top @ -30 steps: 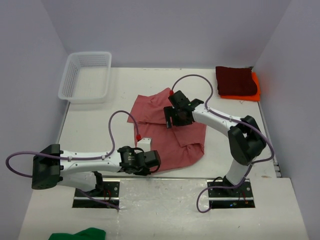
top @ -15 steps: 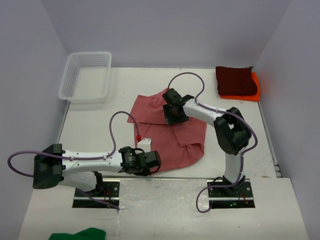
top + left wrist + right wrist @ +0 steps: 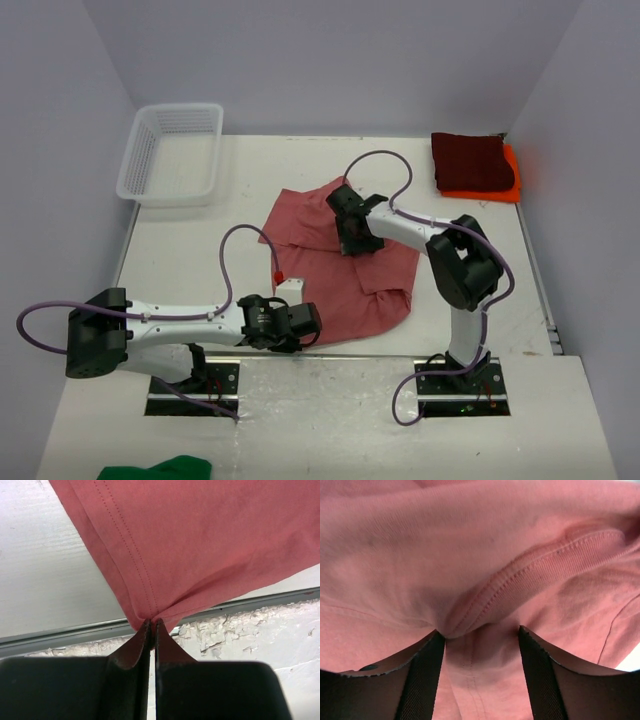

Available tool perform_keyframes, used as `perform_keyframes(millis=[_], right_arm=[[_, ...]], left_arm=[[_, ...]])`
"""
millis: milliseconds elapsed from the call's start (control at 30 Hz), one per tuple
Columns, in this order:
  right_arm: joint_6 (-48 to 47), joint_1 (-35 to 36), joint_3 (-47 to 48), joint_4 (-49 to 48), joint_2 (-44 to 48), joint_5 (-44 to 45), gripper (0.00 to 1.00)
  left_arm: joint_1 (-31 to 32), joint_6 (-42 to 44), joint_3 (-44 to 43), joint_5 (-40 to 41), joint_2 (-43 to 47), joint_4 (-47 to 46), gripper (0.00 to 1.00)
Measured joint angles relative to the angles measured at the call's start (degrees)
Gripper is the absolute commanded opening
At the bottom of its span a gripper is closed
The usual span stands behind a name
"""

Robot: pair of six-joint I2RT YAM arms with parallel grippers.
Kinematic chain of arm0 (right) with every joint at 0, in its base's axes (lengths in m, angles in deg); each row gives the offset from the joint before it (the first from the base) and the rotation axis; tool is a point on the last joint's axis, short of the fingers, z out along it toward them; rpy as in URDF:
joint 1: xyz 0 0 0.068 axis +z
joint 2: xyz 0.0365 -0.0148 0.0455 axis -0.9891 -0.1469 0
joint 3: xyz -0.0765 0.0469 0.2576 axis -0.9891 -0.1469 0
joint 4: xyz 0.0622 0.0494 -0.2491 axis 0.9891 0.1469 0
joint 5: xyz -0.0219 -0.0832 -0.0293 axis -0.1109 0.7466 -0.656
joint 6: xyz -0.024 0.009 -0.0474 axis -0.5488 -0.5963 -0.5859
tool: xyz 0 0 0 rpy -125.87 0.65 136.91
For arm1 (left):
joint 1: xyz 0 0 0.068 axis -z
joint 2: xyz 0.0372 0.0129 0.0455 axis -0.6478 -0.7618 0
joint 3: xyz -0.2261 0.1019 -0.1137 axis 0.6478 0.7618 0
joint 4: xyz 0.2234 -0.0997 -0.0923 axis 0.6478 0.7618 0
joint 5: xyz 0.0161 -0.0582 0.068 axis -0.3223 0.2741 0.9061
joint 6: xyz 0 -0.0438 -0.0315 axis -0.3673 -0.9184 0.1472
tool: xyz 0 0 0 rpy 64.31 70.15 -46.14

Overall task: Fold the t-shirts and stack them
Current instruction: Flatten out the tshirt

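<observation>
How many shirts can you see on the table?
3: a rose shirt spread in the middle, a dark maroon shirt folded at the far right corner, an orange shirt under it. A green cloth at the near left edge might be another.

Left arm (image 3: 170, 325) stretched low toward near edge of rose shirt (image 3: 340, 290). Left gripper (image 3: 151, 622) clamped tight on hem corner. Right arm (image 3: 465, 270) bent, reaching over shirt's far half. Right gripper (image 3: 480, 632) pressed down, jaws parted, straddling raised fold.
</observation>
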Motion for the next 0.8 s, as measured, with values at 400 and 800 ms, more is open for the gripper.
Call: perform_keyframes(millis=[400,800], right_arm=[[1.90,2.60,-3.65,1.05,3.15,1.88,0.38],[2.80,3.23,-4.37,2.03,5.29,4.55,0.19]], left_arm=[[-0.37,0.17,0.90,-0.87,0.00,-1.70,0.00],[-0.37,0.57,1.16,-1.53,-0.35,-2.64,0.00]])
